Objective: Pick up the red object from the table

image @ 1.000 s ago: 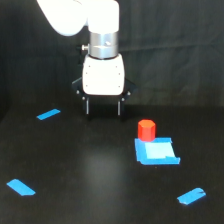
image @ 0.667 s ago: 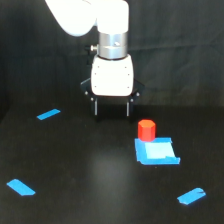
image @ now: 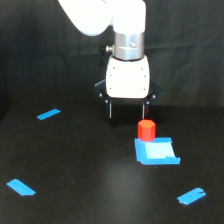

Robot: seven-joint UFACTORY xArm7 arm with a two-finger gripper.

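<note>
Overall scene dim; matte black table (image: 75, 200) and dark cloth backdrop (image: 30, 45) absorb light, boundary between them faint. White glossy robot arm housing (image: 95, 17) bright, near overexposed, detail washed out. Soft highlight on grey metal wrist ring (image: 129, 47). No distinct cast shadows on table. Whole frame soft, low resolution; edges of blue tape strips (image: 48, 114) slightly blurred.

1. A blue square patch (image: 156, 151) lies flat at about four o'clock from the picture's centre.
2. One blue tape strip (image: 48, 114) lies at nine o'clock.
3. A second tape strip (image: 20, 187) lies at eight o'clock.
4. A third tape strip (image: 191, 196) lies at five o'clock.
5. A dark cloth backdrop (image: 35, 55) fills the top.
</note>
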